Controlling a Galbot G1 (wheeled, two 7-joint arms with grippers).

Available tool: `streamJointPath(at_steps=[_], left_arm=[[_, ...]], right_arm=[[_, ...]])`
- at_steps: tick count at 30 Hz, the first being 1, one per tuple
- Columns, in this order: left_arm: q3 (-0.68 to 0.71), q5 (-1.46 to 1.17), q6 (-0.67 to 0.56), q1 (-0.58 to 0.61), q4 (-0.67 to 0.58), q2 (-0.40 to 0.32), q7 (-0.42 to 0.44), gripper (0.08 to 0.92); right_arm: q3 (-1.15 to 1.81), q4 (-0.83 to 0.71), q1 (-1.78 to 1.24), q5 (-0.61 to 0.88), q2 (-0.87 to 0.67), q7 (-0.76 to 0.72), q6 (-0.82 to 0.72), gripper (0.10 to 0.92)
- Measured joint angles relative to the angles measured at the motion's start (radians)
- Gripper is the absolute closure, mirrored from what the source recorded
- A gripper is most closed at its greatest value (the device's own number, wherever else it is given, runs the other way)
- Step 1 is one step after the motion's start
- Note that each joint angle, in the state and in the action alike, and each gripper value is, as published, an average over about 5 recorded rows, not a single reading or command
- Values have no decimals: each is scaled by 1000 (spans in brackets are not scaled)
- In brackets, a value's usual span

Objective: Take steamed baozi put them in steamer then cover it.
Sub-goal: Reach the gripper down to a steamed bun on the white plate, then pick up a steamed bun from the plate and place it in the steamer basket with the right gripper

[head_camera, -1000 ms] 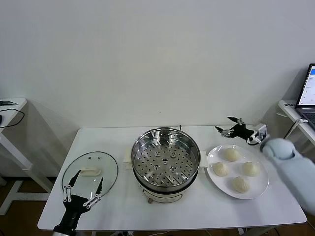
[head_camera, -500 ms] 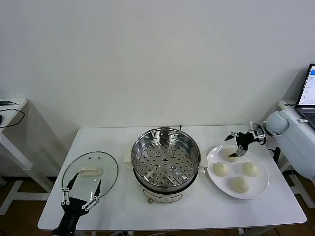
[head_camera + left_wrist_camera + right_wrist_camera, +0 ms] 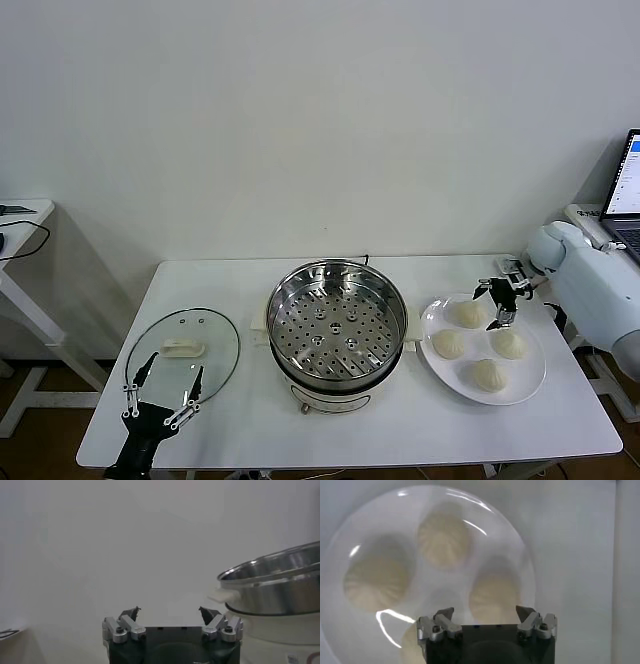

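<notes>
baozi (image 3: 470,343): four on plate | steamer (image 3: 337,322): empty, uncovered | cover (image 3: 183,350): flat on table, left

This looks like a lab or office room set up for testing, not a home kitchen. The steamer (image 3: 337,332) stands on a plain white folding table (image 3: 250,420) against a bare white wall (image 3: 300,120), with no counter or sink near it. To the right of the table an open laptop (image 3: 626,195) sits on a side desk (its screen lit). To the left of the table another white desk (image 3: 25,212) carries a loose black cable (image 3: 22,240).
</notes>
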Motion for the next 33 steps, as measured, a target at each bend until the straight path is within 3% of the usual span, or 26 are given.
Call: streamJointPath(at_steps=[9,17,33], left_arm=[[2,0,-3,1,9,-1,-1,177],[2,0,-3,-1,11,-1,-1,177],[9,0,0,-10,10,4,-3,177]], right_arm=[[-10,-30,1,-35,28,36,7,208],[-17,-25,-9,-44,25,53,9,307],[-57,98,11,-4,-30,76,47,382]])
